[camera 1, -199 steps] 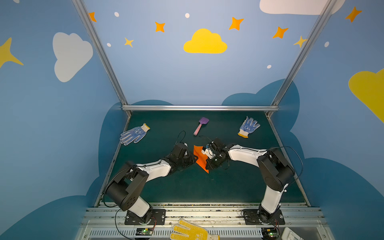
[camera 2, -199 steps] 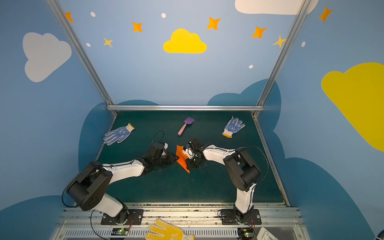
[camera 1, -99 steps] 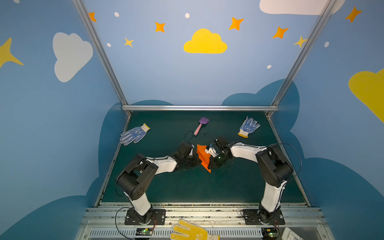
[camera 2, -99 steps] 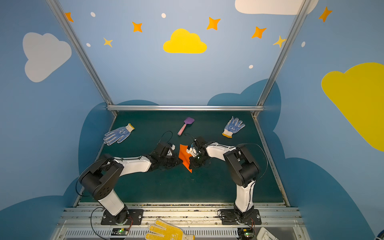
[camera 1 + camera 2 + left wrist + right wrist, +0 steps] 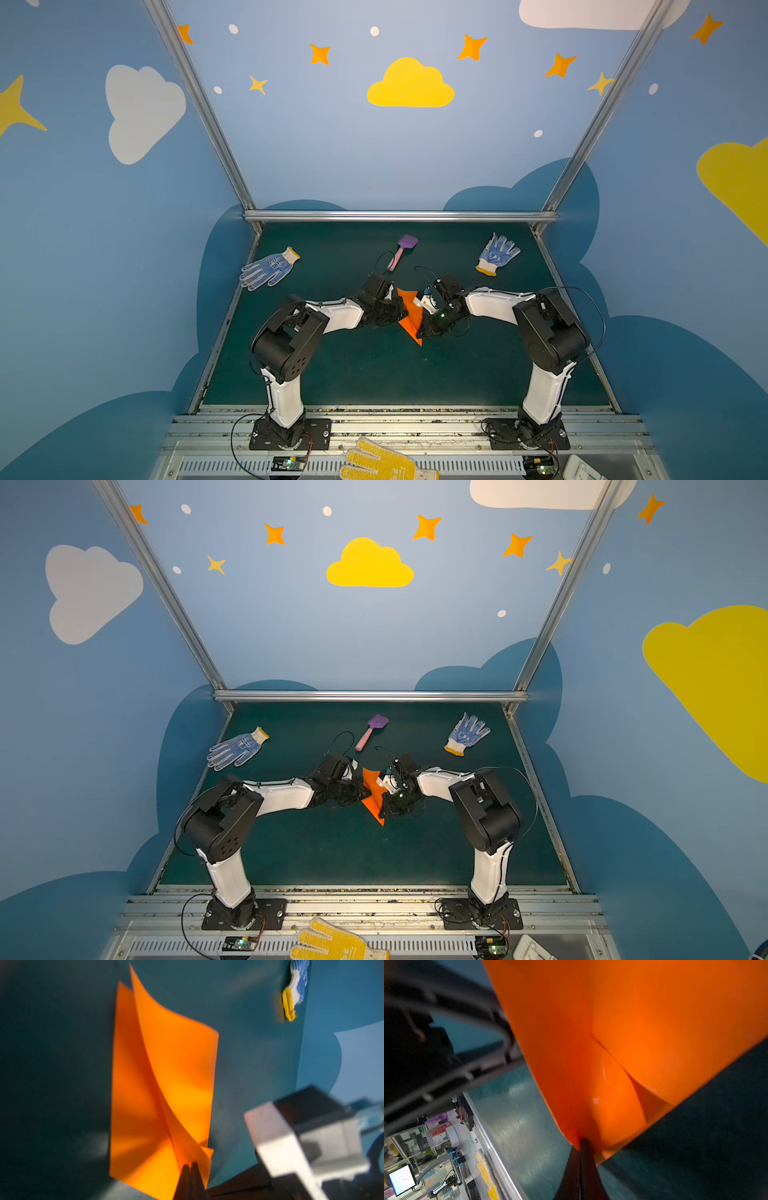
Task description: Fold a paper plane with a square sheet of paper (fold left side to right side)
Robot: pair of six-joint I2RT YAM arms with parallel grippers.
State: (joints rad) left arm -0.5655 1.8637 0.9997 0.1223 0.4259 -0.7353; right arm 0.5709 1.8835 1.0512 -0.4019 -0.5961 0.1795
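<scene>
2 high cameras sat side by side over the near edge, looking down across the same whole green table (image 5: 374, 374). 2 wrist cameras pressed close on the orange paper (image 5: 162, 1076).

You have even, bright light and sharp focus in both top views, with only soft shadows on the green mat (image 5: 374, 374). Your wrist views are dimmer: the orange paper (image 5: 162, 1076) glows where light passes through, a white block (image 5: 291, 1147) is out of focus, and the mat shows glare.

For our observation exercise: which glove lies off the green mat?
The yellow glove, on the front metal rail; the two blue-dotted gloves lie on the mat.
</scene>
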